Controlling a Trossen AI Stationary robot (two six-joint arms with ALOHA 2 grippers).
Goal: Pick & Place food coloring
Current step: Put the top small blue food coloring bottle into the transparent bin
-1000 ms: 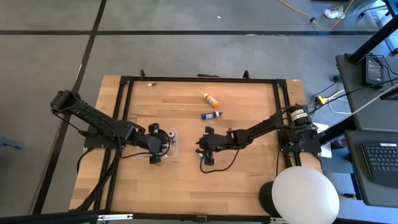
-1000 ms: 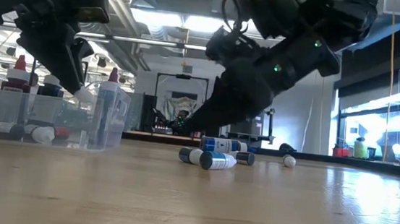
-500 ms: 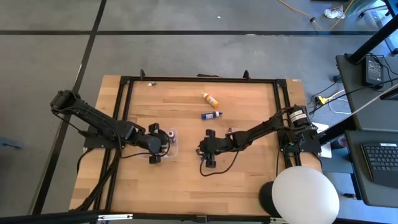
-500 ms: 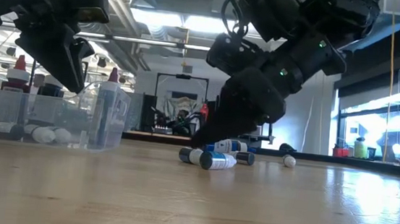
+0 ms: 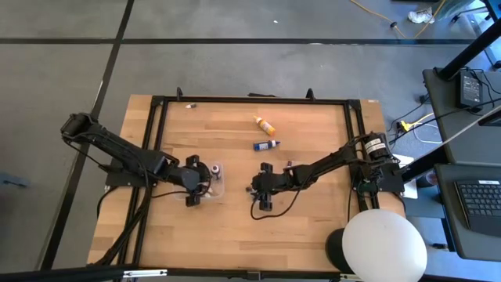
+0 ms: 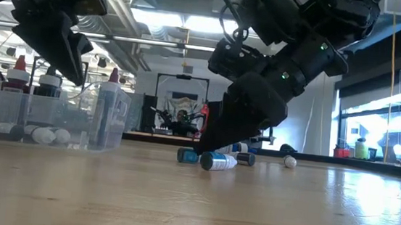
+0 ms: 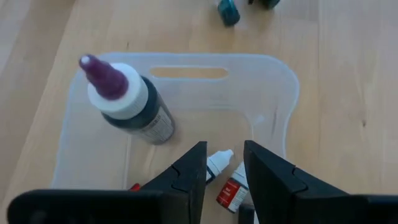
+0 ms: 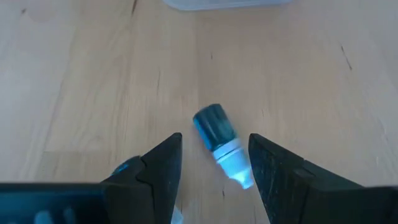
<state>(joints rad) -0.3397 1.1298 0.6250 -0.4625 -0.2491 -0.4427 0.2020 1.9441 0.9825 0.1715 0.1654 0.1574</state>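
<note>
The right gripper [image 8: 211, 162] hangs low over the table with its fingers apart, straddling a small blue bottle [image 8: 219, 138] that lies on its side on the bare wood, white cap end nearest the fingers. It is not yet gripped. In the low view 2 or 3 more little bottles [image 6: 218, 160] lie close together under that arm.

The left gripper [image 7: 224, 165] hovers above the clear tray [image 7: 273, 93], fingers nearly together and holding nothing. The tray holds about 3 larger upright bottles, one with a purple tip, and at least 2 tiny ones [image 7: 231, 190] lying flat.

A bottle this small is probably very light, hard plastic and round (so it may roll or squirt out of a pinch). I would close across the barrel's middle, square to its length, not on the tapered cap.

2 more bottles, a yellow one [image 5: 264, 124] and a blue one [image 5: 267, 145], lie farther up the table.
</note>
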